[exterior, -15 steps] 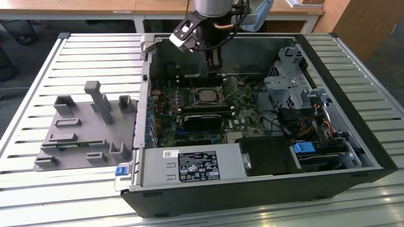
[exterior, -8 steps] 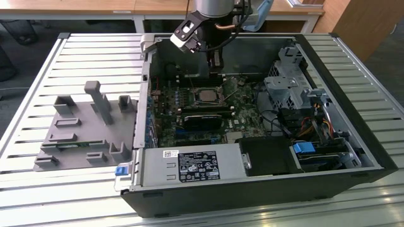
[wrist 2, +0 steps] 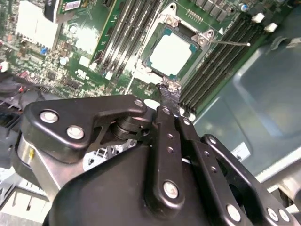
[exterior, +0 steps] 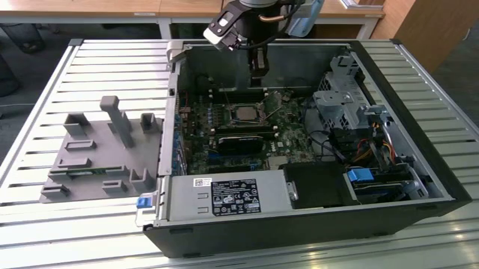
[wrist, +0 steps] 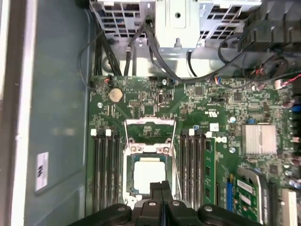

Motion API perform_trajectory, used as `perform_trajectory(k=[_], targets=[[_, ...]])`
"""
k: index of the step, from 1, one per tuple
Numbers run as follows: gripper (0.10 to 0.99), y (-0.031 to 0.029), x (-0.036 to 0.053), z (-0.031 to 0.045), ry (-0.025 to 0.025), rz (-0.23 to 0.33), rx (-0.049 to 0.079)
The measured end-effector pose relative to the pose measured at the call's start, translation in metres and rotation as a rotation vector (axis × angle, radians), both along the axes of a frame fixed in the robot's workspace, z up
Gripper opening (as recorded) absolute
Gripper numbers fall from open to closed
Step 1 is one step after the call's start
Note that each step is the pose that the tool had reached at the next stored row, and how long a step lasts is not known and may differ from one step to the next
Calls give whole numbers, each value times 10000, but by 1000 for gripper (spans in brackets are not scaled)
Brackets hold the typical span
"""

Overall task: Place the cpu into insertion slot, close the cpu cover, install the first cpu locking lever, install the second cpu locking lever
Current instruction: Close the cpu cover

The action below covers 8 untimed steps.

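Gripper (wrist: pixel 159 186) pinched together, empty, at cpu (wrist: pixel 146 172) edge; I see cover (wrist: pixel 149 122) open just beyond it.

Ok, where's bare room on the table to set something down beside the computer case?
Bare slats of the table beyond the grey fixture, and the strip before it. Inside the computer case is crowded: the gripper hangs near the cpu.

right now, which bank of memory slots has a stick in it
The bank on the heatsink side: a green stick fills its slot farthest from the cpu. The other bank shows bare black slots.
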<state>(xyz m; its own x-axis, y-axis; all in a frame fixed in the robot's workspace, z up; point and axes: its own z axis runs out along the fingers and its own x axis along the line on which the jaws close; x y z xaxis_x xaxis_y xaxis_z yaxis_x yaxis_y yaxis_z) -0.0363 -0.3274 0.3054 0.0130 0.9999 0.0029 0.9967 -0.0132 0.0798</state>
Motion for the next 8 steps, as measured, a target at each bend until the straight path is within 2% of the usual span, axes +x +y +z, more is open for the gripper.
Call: perform_trajectory(k=[3, 4, 8], targets=[[106, 0, 3, 21, -1, 1, 2], [106, 0, 48, 22, 1, -1, 0], [106, 0, 116, 21, 0, 0, 0]])
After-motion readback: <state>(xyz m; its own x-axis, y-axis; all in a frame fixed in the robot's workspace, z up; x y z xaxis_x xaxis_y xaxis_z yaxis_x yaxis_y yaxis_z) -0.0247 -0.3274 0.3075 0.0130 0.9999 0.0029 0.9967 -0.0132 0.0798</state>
